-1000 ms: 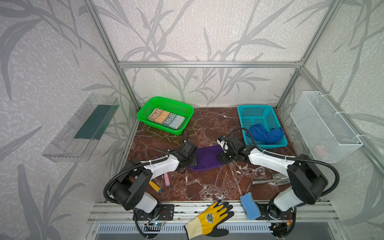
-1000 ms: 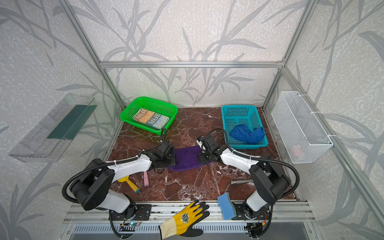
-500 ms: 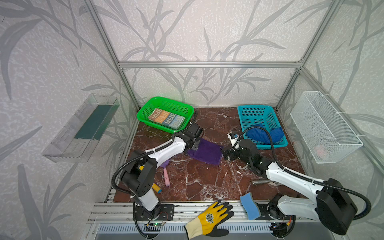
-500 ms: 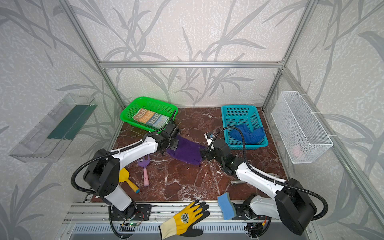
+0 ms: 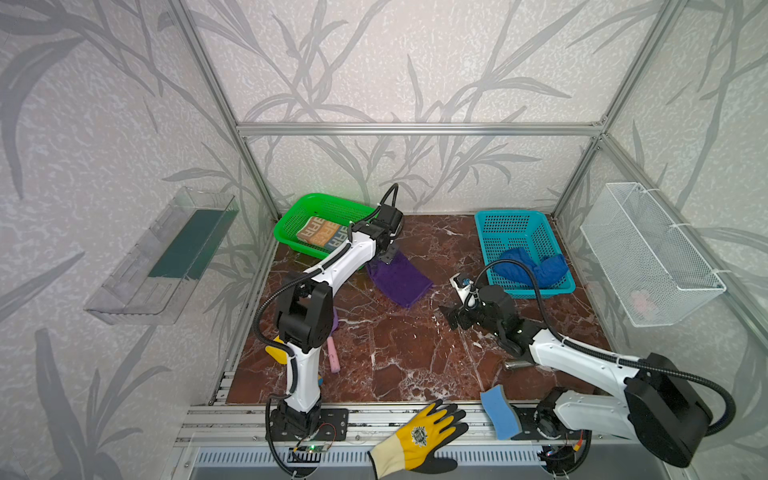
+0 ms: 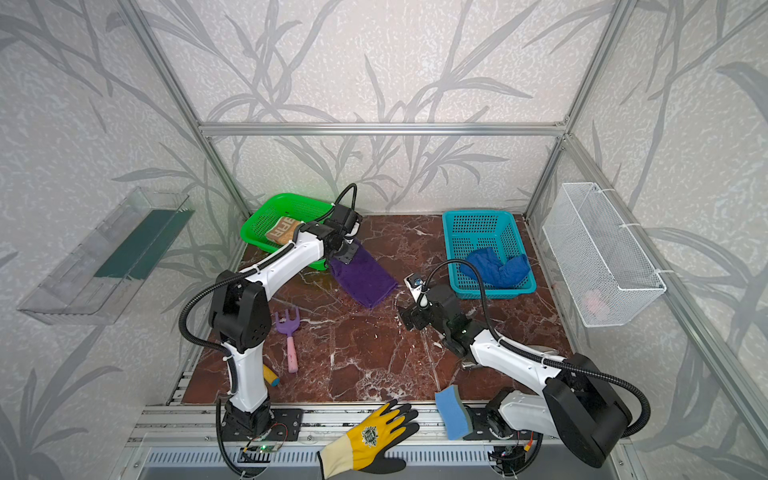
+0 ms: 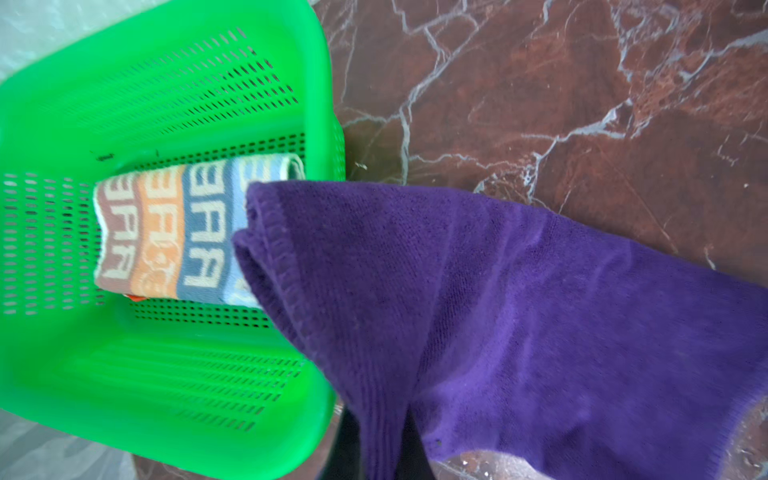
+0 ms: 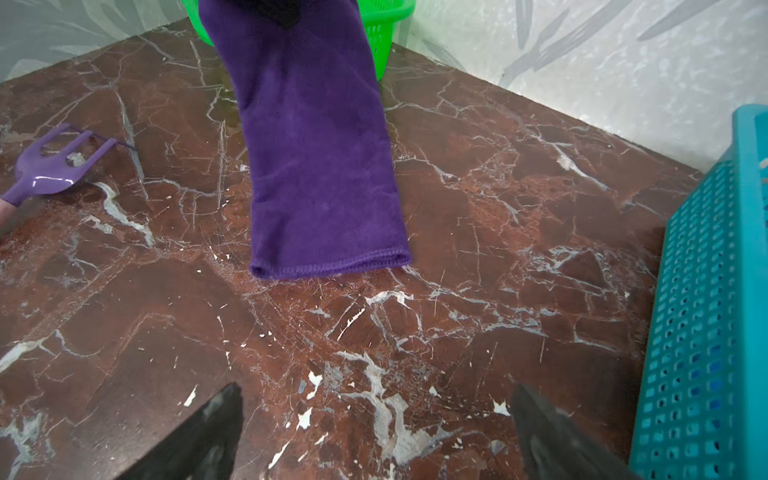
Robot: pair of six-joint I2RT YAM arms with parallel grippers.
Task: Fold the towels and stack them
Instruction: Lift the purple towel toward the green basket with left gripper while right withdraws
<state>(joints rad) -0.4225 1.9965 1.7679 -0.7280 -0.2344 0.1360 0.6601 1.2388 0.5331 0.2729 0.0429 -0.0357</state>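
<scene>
Beside green basket: left gripper clamps purple towel (far end on table) | right gripper spread, empty.

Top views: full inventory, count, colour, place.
folded purple towel: 1, dark purple, one end lifted beside green plastic basket, rest on brown marble table
lettered towel: 1, cream with orange and blue blocks, folded in the green basket
crumpled towel: 1, royal blue, in teal plastic basket
toy rake: 1, purple, pink handle, table left
sponge: 1, light blue, front edge
work glove: 1, yellow and black, front rail
wire basket: 1, white, right wall
clear tray: 1, transparent, left wall
left gripper: 1, black, shut on purple towel
right gripper: 1, black, open, empty, over table
</scene>
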